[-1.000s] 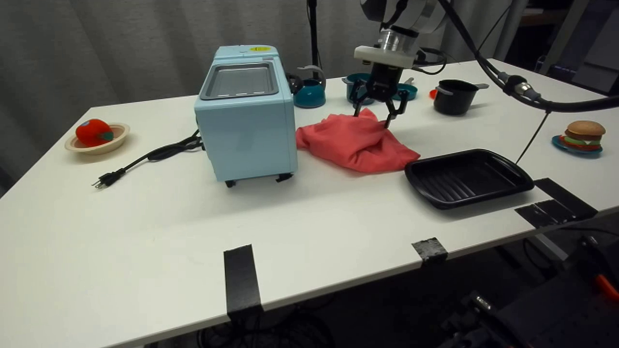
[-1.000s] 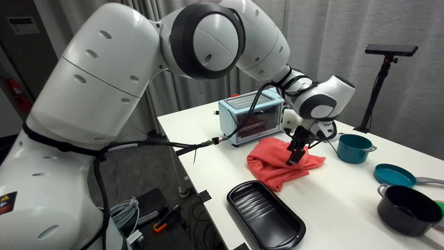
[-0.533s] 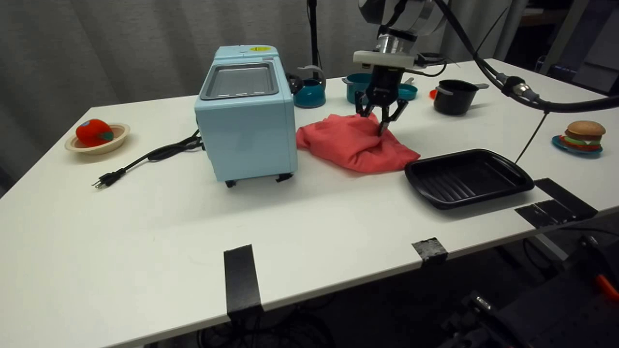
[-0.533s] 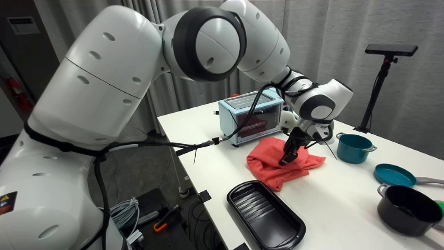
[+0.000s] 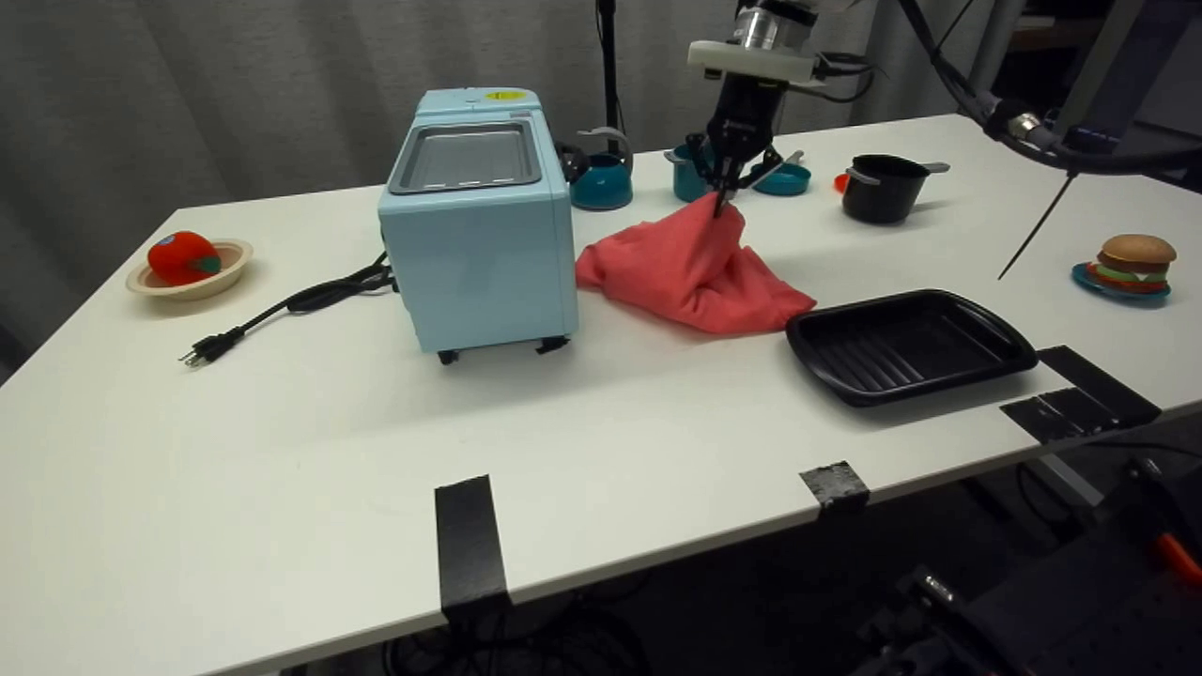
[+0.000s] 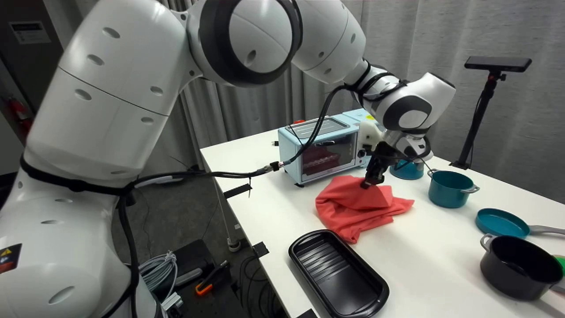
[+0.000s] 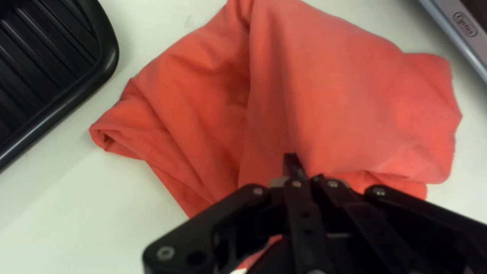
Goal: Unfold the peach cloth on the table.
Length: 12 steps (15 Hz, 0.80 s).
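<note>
The gripper (image 5: 722,203) was clenched on a pinch of the cloth (image 5: 671,272), holding it up in a peak; the rest lay crumpled on the table (image 5: 310,460) between the oven (image 5: 484,268) and the tray (image 5: 901,347). A bowl (image 5: 183,290) held a red round thing (image 5: 183,258); a plate (image 5: 1127,290) bore a burger (image 5: 1134,258). Whether anything lay behind the oven's dark glass (image 6: 329,157) could not be told.
</note>
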Each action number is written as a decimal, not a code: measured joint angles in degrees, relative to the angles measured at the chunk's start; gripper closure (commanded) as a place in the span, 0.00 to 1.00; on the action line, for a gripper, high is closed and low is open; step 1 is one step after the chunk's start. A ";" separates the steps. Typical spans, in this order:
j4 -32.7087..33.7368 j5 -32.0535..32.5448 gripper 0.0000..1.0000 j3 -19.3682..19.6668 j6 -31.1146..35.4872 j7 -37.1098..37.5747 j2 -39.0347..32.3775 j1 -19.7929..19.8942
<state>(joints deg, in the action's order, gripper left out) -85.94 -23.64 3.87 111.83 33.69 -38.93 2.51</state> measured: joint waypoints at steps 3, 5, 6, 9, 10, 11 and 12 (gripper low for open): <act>-3.11 -1.43 0.99 -1.15 1.05 -5.96 5.16 0.09; -6.41 -1.83 0.99 -2.17 1.05 -11.29 9.42 0.12; -8.37 -1.84 0.99 -2.69 0.95 -13.95 11.64 0.10; -15.09 -1.70 0.99 -4.21 0.89 -22.22 18.03 -0.01; -17.42 -1.57 0.99 -4.70 0.90 -24.95 19.89 -0.07; -19.80 -1.46 0.99 -5.17 0.90 -27.79 21.60 -0.16; -21.99 -1.40 0.99 -5.65 0.89 -30.61 23.01 -0.24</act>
<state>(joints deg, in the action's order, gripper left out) -107.94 -25.04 -1.79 112.72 3.08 -15.92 2.27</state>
